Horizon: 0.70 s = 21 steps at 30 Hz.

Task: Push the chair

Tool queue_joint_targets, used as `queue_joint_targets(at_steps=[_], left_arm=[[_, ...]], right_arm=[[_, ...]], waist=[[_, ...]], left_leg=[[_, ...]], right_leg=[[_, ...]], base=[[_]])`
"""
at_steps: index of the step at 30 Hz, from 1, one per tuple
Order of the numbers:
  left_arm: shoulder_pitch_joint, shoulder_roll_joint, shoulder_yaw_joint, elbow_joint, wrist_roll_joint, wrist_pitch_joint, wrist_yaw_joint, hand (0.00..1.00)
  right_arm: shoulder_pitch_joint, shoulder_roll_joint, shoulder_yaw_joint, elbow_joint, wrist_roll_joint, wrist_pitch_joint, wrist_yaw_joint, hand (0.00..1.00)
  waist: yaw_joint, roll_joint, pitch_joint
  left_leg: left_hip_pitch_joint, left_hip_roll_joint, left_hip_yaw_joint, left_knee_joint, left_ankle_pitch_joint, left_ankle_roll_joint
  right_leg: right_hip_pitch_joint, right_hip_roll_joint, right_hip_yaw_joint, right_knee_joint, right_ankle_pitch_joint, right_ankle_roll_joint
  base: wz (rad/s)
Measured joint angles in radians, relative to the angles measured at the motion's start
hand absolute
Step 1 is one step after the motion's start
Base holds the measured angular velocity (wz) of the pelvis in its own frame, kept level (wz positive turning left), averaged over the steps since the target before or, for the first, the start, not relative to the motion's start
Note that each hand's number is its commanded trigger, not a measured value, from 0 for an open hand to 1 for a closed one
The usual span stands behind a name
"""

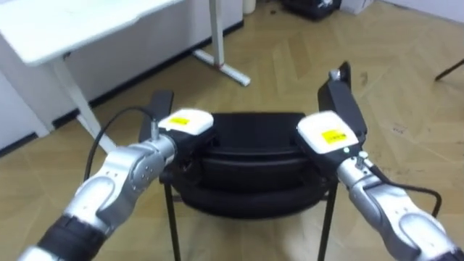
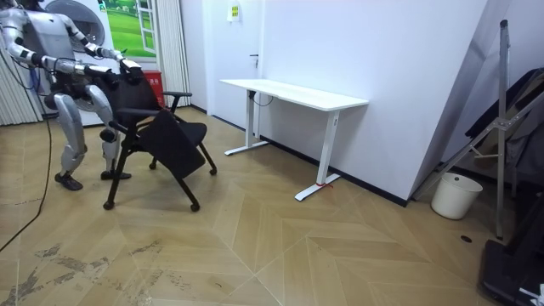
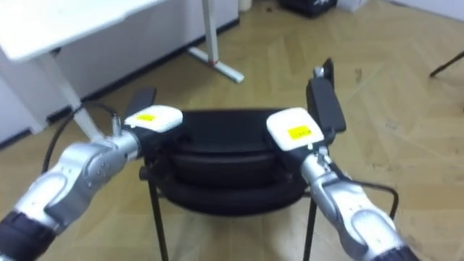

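The left hand [image 1: 185, 123] and right hand [image 1: 330, 135] rest wide apart on the chair [image 1: 250, 156] back, likely to push it squarely; whether they clasp it cannot be told.

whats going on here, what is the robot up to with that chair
A humanoid robot stands right behind a black chair, with its left robot hand and right robot hand both set on top of the backrest, one toward each end. The chair stands on the wood floor, apart from the white desk by the wall, which lies ahead and to the robot's left. It looks set to push the chair forward.
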Motion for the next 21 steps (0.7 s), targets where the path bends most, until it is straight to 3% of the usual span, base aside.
queue_joint_targets(at_steps=[2, 4, 8, 9, 10, 11, 12, 13, 14, 16, 18, 21], left_arm=[[-0.003, 0.007, -0.003, 0.000, -0.008, 0.000, 0.024, 1.00], [-0.012, 0.018, -0.014, 0.008, -0.029, -0.003, 0.033, 1.00], [-0.015, 0.034, -0.014, 0.010, -0.047, -0.020, 0.033, 1.00], [-0.019, 0.035, -0.014, 0.010, -0.048, -0.020, 0.034, 1.00], [-0.020, 0.035, -0.016, 0.010, -0.048, -0.020, 0.035, 1.00], [-0.020, 0.035, -0.018, 0.010, -0.048, -0.019, 0.039, 1.00], [-0.020, 0.036, -0.018, 0.010, -0.048, -0.019, 0.041, 1.00], [-0.021, 0.037, -0.018, 0.011, -0.045, -0.020, 0.042, 1.00], [-0.029, 0.040, -0.018, 0.011, -0.045, -0.020, 0.042, 1.00], [-0.037, 0.044, -0.015, 0.010, -0.045, -0.020, 0.044, 1.00], [-0.049, 0.048, -0.012, 0.008, -0.044, -0.014, 0.042, 1.00], [-0.058, 0.054, -0.011, 0.008, -0.041, -0.002, 0.042, 1.00]], right_arm=[[-0.002, -0.004, 0.000, -0.007, 0.001, 0.000, -0.009, 1.00], [-0.001, -0.010, 0.004, -0.012, 0.010, -0.001, -0.015, 1.00], [0.012, -0.013, 0.006, -0.016, 0.015, -0.008, -0.035, 1.00], [0.014, -0.014, 0.006, -0.017, 0.020, -0.008, -0.042, 1.00], [0.015, -0.014, 0.006, -0.014, 0.021, -0.010, -0.045, 1.00], [0.018, -0.015, 0.005, -0.018, 0.023, -0.012, -0.050, 1.00], [0.019, -0.014, 0.005, -0.016, 0.024, -0.014, -0.051, 1.00], [0.019, -0.015, 0.005, -0.014, 0.028, -0.016, -0.052, 1.00], [0.017, -0.012, 0.003, -0.014, 0.028, -0.016, -0.052, 1.00], [0.004, -0.010, 0.003, -0.014, 0.030, -0.016, -0.051, 1.00], [-0.010, -0.004, 0.003, -0.014, 0.030, -0.011, -0.040, 1.00], [-0.029, 0.002, 0.005, -0.013, 0.031, -0.009, -0.009, 1.00]], waist=[[-0.011, 0.007, -0.0017], [-0.014, 0.015, 0.0032], [-0.023, 0.021, 0.0060], [-0.030, 0.016, 0.0027], [-0.045, 0.021, 0.0050], [-0.062, 0.018, 0.0014], [-0.067, 0.018, 0.0016], [-0.073, 0.013, -0.0019], [-0.068, 0.012, -0.0037], [-0.066, 0.021, -0.0032], [-0.066, 0.025, -0.0046], [-0.046, 0.022, -0.0044]], left_leg=[[0.007, 0.000, 0.000, 0.000, -0.022, 0.011], [0.025, 0.001, 0.000, 0.000, -0.039, 0.015], [0.056, 0.006, -0.001, 0.000, -0.078, 0.005], [0.062, 0.008, -0.003, 0.001, -0.084, 0.003], [0.074, 0.009, -0.015, 0.001, -0.094, 0.000], [0.086, 0.010, -0.032, 0.000, -0.101, -0.004], [0.093, 0.010, -0.038, 0.000, -0.106, -0.007], [0.107, 0.015, -0.046, -0.001, -0.118, -0.013], [0.115, 0.021, -0.050, -0.003, -0.127, -0.023], [0.124, 0.040, -0.054, -0.006, -0.143, -0.037], [0.139, 0.059, -0.053, -0.016, -0.152, -0.052], [0.167, 0.089, -0.041, 0.008, -0.168, -0.084]], right_leg=[[-0.095, -0.008, 0.004, 0.041, -0.011, 0.004], [-0.154, -0.008, 0.015, 0.025, -0.038, 0.000], [-0.223, 0.025, 0.024, -0.213, -0.071, -0.001], [-0.222, 0.043, 0.021, -0.349, -0.066, -0.007], [-0.204, 0.064, 0.020, -0.483, -0.049, -0.018], [-0.177, 0.084, 0.021, -0.589, -0.018, -0.021], [-0.162, 0.096, 0.021, -0.628, -0.002, -0.023], [-0.141, 0.121, 0.034, -0.670, 0.037, -0.046], [-0.129, 0.148, 0.052, -0.685, 0.071, -0.056], [-0.117, 0.168, 0.047, -0.698, 0.105, -0.068], [-0.111, 0.184, 0.022, -0.699, 0.089, -0.081], [-0.092, 0.200, -0.013, -0.672, 0.033, -0.107]], base=[[0.00], [-0.05], [-0.03], [0.14], [0.32], [0.34], [0.33], [0.13], [0.05], [-0.05], [-0.07], [-0.14]])
